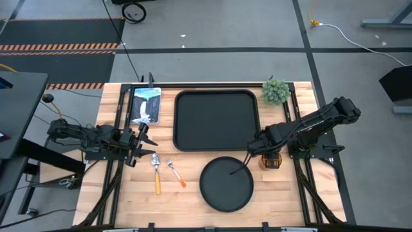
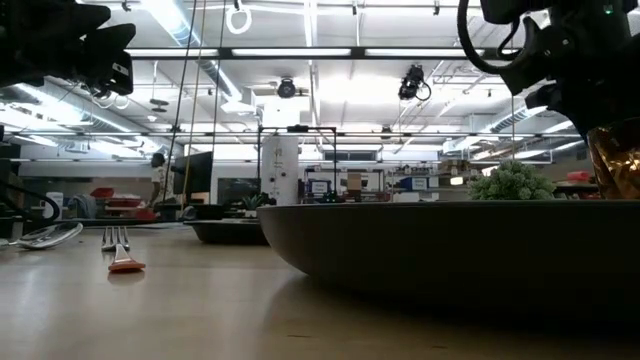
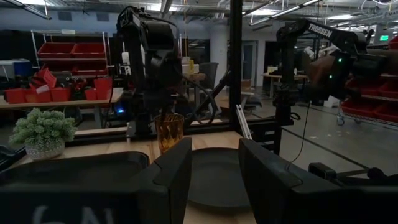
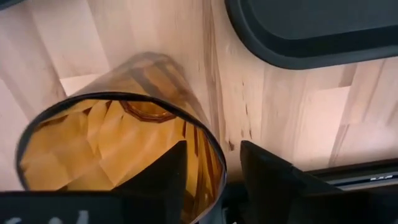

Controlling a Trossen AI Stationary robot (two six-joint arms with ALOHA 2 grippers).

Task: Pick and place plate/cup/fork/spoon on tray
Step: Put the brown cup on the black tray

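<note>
The black tray point(image 1: 215, 119) lies at the table's middle. The round black plate point(image 1: 226, 183) lies in front of it, near the front edge. The amber cup point(image 1: 271, 161) stands upright at the plate's right, and also shows in the right wrist view point(image 4: 118, 149). My right gripper point(image 4: 214, 177) is open above the cup and points down. One finger is inside the cup's rim and one outside, and no touch shows. The spoon point(image 1: 156, 171) and the fork point(image 1: 176, 173) lie flat at the plate's left. My left gripper point(image 1: 143, 143) is open and empty beside the spoon.
A fuzzy green plant ball point(image 1: 275, 91) stands at the tray's far right corner. A blue-white card point(image 1: 145, 105) lies at the tray's left. Bare wood shows between the fork and the plate and along the front edge.
</note>
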